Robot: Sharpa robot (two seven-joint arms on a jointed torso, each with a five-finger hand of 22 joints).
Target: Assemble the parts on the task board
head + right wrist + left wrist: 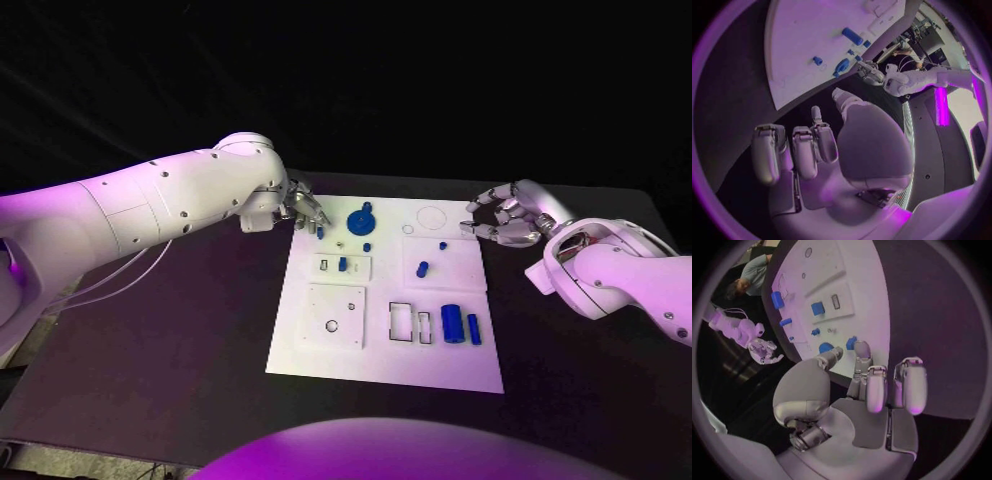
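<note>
The flat white task board [387, 372] lies mid-table with small blue plastic parts [451, 322] on it, while the silver left hand [300, 208] and right hand [502, 217] hover beside its far corners, both loosely spread and holding nothing, seemingly ready to reach.

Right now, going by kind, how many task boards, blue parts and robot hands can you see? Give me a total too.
White task board: 1
Blue parts on the board: 8 plainly visible, including the small one near the left hand
Silver hands: 2, the left hand and the right hand
Total: 11
</note>
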